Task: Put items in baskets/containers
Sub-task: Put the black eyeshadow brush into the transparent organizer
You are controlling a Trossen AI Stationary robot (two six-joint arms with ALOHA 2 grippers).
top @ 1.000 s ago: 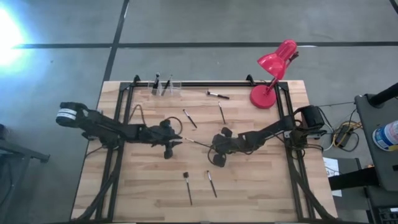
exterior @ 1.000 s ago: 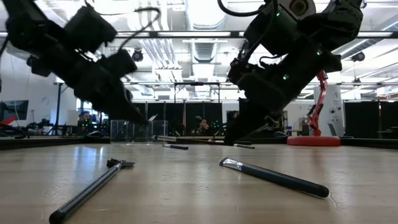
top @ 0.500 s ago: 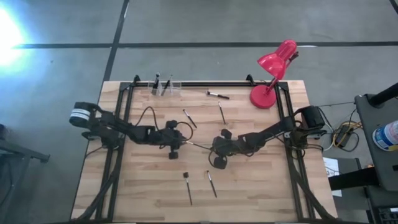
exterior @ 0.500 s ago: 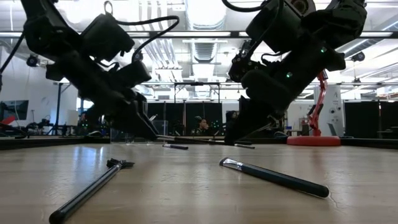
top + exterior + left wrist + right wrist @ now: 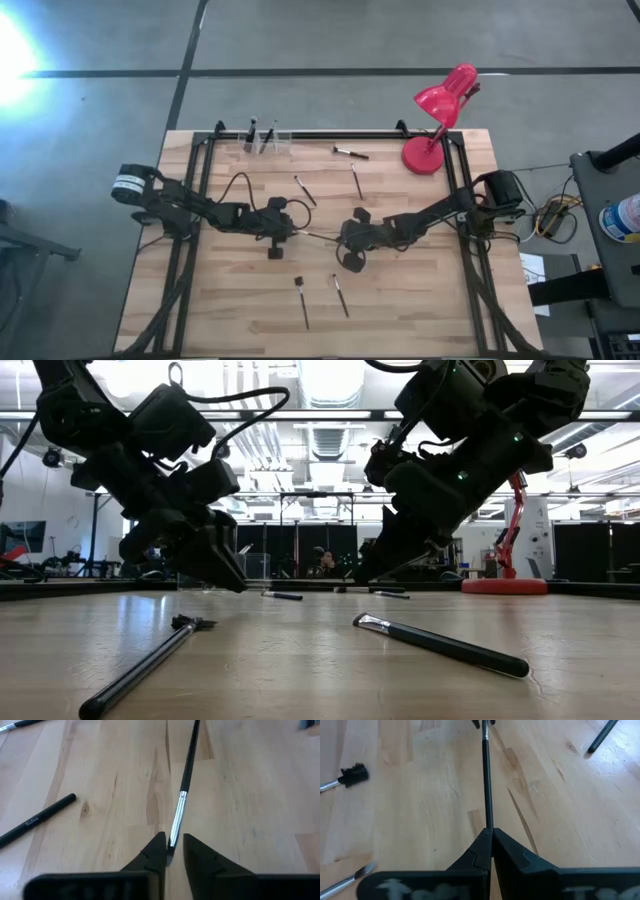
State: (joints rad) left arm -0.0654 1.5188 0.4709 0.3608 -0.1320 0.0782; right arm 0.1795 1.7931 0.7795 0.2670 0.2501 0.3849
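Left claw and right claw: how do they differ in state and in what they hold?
The right claw is shut on the brush's plain dark handle end; the left claw stands open, with a gap showing around the silver-collared end. Both point along the same brush, facing each other.

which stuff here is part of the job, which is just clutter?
Job:
- brush held between both grippers
- loose brushes on the table
- clear cups at the back edge
- left gripper, right gripper

Clutter:
- red lamp

Right end effector [image 5: 488, 836] clamped on brush handle [image 5: 487, 785].
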